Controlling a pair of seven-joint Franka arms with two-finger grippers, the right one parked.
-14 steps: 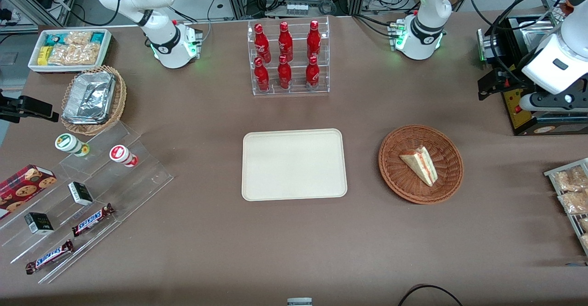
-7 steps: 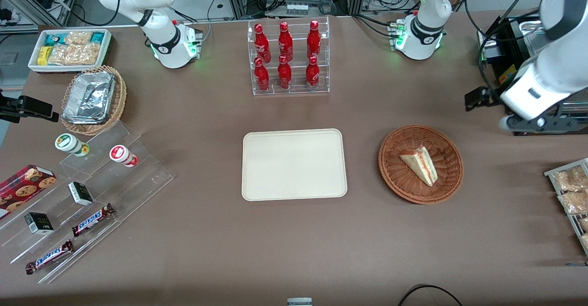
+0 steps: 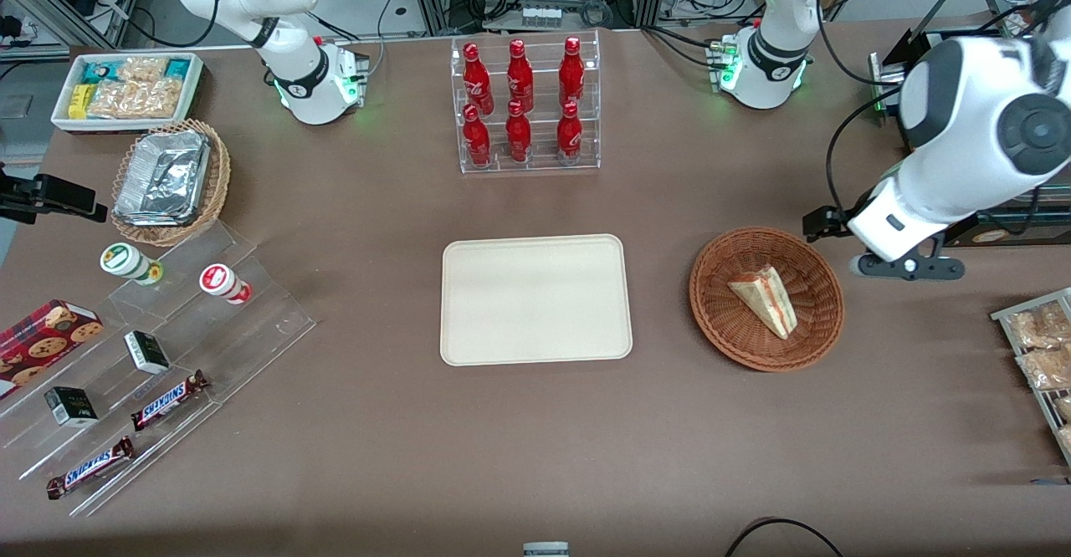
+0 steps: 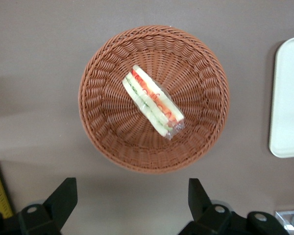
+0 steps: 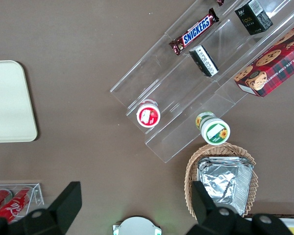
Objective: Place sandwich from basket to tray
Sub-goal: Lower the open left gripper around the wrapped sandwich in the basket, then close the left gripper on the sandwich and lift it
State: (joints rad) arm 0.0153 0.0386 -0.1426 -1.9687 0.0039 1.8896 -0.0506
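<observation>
One triangular sandwich [image 4: 153, 101] in woven basket [image 4: 99, 112], wide-spread gripper [image 4: 132, 203] above.

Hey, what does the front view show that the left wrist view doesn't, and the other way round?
Of these two, only the front view shows the whole bottle rack, the foil containers and the whole tray. Both views show the gripper with its fingers spread open, high above the table beside the basket. Both show the sandwich lying in the basket.
</observation>
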